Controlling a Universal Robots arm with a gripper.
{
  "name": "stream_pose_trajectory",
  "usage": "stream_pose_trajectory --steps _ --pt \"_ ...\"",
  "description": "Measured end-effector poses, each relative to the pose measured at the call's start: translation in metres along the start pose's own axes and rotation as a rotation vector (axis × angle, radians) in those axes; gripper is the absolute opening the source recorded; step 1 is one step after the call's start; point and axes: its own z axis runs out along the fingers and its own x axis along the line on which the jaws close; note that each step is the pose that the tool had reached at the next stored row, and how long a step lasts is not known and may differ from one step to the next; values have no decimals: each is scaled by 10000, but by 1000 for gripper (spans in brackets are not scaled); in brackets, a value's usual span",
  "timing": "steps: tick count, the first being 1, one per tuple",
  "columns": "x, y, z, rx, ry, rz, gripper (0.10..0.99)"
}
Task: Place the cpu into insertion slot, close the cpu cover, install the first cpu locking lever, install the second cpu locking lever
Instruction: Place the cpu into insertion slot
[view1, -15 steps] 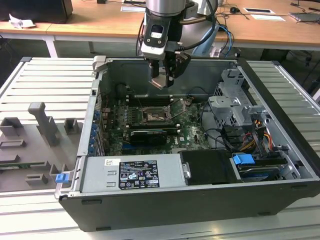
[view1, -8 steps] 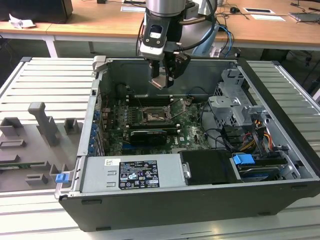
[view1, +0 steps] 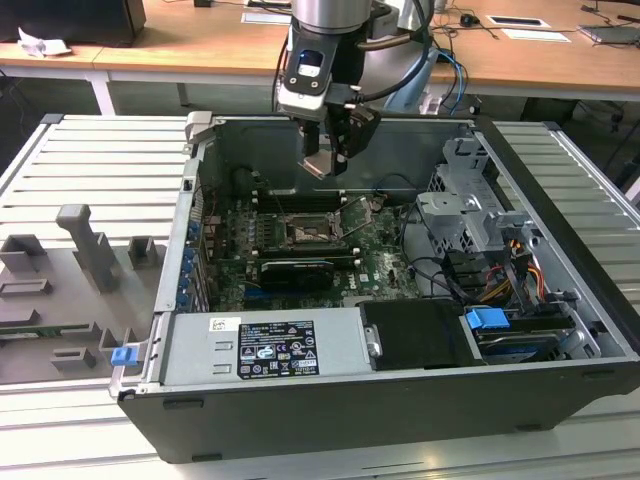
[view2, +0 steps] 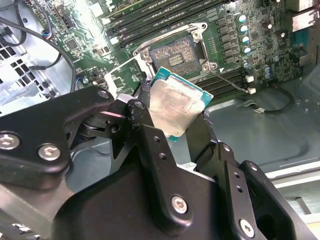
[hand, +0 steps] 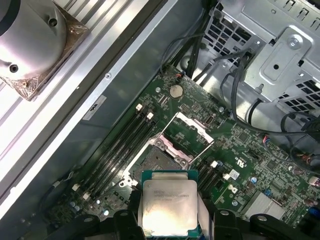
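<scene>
My gripper (view1: 328, 160) hangs inside the open computer case, above the green circuit board, shut on the cpu (view2: 175, 105). The cpu (hand: 167, 206) is a flat square chip with a silver-grey top, pinched at two opposite edges by the black fingers (view2: 145, 130). Below and apart from it lies the insertion slot (hand: 156, 161), a dark square socket with a metal rim, bare inside (view2: 175, 54). The cpu cover (hand: 189, 131) stands swung open beside the slot. A thin wire lever (view2: 231, 81) lies loose next to the socket. In the exterior view the slot (view1: 305, 233) sits under the gripper.
Long black memory slots (hand: 117, 145) flank the socket. A black card (view1: 297, 270) lies nearer the case front. A metal drive cage (view1: 470, 205) with cables (view1: 440, 275) fills the exterior view's right. The case walls (view1: 190, 230) enclose the board. Grey fixtures (view1: 85, 250) stand on the table.
</scene>
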Motion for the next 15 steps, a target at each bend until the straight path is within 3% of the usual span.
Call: stream_pose_trajectory --steps 15 --pt "0 0 4 -8 -38 443 529"
